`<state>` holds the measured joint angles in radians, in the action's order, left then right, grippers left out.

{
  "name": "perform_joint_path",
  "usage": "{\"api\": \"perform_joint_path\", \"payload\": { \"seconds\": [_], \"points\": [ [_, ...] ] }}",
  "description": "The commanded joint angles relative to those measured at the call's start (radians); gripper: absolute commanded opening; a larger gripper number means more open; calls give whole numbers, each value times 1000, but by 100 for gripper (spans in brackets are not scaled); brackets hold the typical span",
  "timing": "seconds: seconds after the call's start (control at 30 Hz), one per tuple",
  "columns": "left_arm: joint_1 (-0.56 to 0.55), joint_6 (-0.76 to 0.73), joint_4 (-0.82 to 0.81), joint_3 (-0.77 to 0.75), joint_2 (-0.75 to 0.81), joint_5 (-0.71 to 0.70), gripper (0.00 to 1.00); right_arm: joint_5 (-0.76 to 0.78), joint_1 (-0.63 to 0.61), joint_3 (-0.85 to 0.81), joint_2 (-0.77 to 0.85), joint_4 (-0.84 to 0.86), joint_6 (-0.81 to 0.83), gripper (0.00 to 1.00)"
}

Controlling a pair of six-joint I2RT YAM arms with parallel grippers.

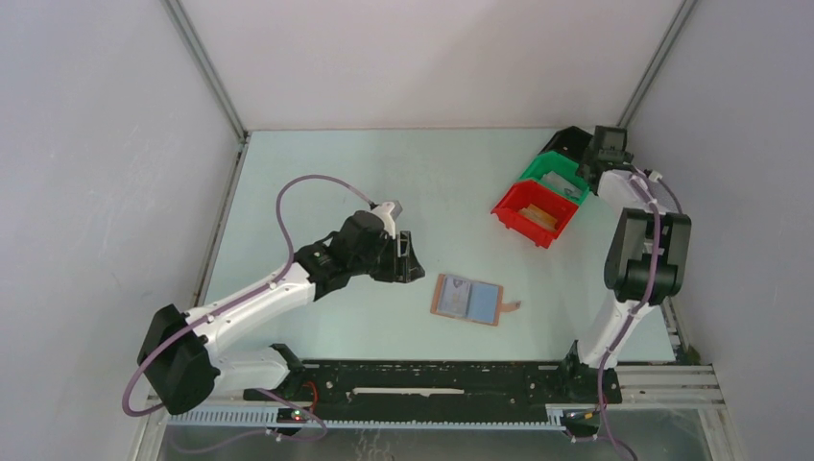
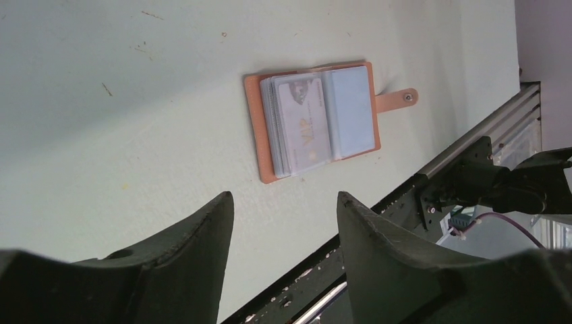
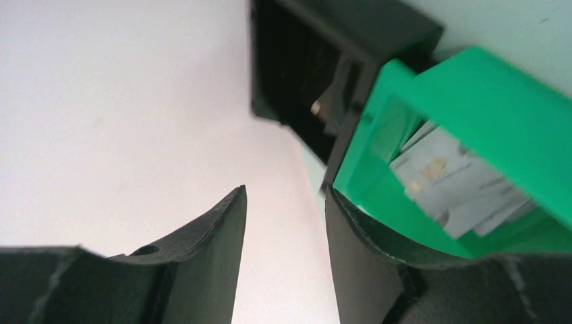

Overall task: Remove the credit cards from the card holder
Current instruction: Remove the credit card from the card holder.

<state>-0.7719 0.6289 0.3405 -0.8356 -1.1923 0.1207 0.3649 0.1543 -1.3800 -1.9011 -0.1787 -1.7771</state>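
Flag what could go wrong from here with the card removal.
The card holder lies loose and open on the table, while the right gripper is away at the green bin; a pull by the open left gripper may drag the whole holder. Its cards lie flat and stacked, so it may pinch several or slip. The right gripper sits close to the green bin's rim and could nudge it.

You'll find the card holder (image 1: 467, 299) lying open and flat on the tabletop (image 1: 336, 173), brown leather side down, with its strap tab (image 2: 396, 100) stretched out flat beside it. A stack of credit cards (image 2: 300, 125) sits in one half, the top card pale with gold VIP lettering. The other half shows pale blue-grey lining. More pale cards (image 3: 448, 179) lie in the green bin (image 3: 472, 88).
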Motion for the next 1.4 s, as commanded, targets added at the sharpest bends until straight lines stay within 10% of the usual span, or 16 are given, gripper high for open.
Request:
{"api": "perform_joint_path", "payload": {
  "seconds": [0.0,0.33,0.7,1.03,1.37],
  "points": [
    [3,4,-14,-51,1,35,65,-185,11,17,163,79,277,56],
    [2,26,-84,12,-50,69,64,-546,-99,364,554,25,877,58],
    [-18,90,-211,-5,-217,160,63,-670,-447,869,955,-6,1009,56],
    [-69,116,-274,-63,-385,190,58,-755,-487,1023,892,118,978,29],
    [-79,104,-271,-104,-459,220,57,-680,-484,1042,816,63,1017,25]
  ]
}}
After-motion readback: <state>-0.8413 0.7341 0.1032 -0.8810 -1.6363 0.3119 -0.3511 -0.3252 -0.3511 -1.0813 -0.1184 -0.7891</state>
